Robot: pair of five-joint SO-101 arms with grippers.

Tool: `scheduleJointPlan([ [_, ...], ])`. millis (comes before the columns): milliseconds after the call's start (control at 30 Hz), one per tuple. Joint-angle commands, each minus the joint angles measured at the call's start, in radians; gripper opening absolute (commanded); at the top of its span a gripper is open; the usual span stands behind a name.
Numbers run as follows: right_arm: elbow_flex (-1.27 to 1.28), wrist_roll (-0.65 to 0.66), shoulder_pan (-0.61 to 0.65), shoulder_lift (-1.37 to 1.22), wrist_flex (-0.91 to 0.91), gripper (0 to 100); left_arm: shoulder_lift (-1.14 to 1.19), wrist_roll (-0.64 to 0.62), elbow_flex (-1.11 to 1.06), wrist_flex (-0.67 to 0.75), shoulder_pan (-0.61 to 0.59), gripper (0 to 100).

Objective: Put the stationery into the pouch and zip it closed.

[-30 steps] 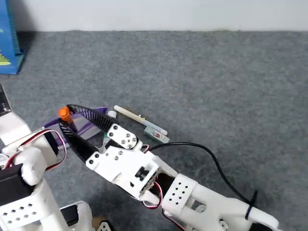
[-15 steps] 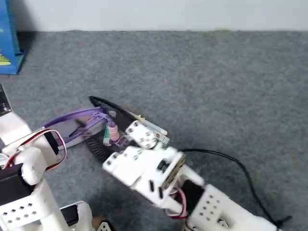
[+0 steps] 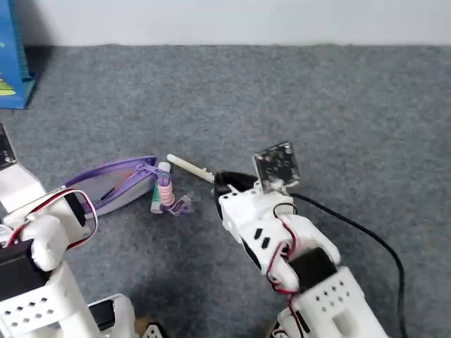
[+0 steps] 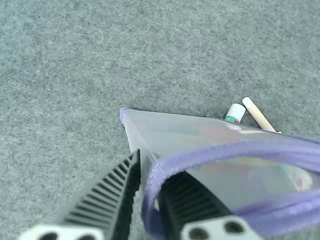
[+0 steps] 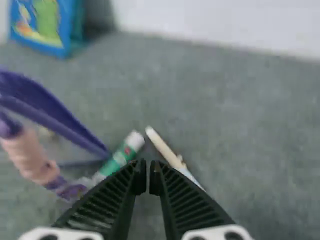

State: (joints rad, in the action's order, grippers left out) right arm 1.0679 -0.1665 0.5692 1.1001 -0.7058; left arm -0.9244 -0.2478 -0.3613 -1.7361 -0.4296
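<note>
The clear pouch [image 3: 116,184] with a purple zip rim lies at the left of the grey mat, its mouth facing right. My left gripper [image 4: 142,160] is shut on the pouch [image 4: 210,150] at its purple rim. A pink item [image 3: 165,191] and a green-and-white tube [image 3: 156,204] lie at the pouch mouth, and a cream pen [image 3: 184,165] lies just right of them. My right gripper [image 5: 147,172] is shut and empty, a short way right of the tube [image 5: 120,155] and the pen [image 5: 162,147]. Its black fingers [image 3: 224,184] stick out from under the arm.
A blue box [image 3: 10,63] stands at the far left edge by the wall. The left arm's base [image 3: 42,282] fills the near left corner. A black cable [image 3: 359,232] trails right from the right arm. Open grey mat lies to the right and behind.
The right gripper, partly open at the pouch mouth a second ago, has pulled back to the right and shut. The pink item and tube now lie exposed at the mouth.
</note>
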Motion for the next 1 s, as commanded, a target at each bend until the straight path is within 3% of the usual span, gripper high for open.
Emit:
scheduleJointPlan([
  [0,-0.035,-0.008,-0.021,-0.127,-0.035,4.9,0.011,-0.006,-0.007,-0.018,0.009,1],
  [200,-0.092,0.075,-0.015,-0.395,-0.036,20.3,0.011,-0.006,-0.007,-0.018,0.008,1],
  [467,-0.292,0.224,-0.021,-0.746,-0.036,18.7,0.011,-0.006,-0.007,-0.018,0.009,1],
  [967,-0.672,0.371,-0.033,-1.199,-0.038,18.7,0.011,-0.006,-0.007,-0.018,0.009,1],
])
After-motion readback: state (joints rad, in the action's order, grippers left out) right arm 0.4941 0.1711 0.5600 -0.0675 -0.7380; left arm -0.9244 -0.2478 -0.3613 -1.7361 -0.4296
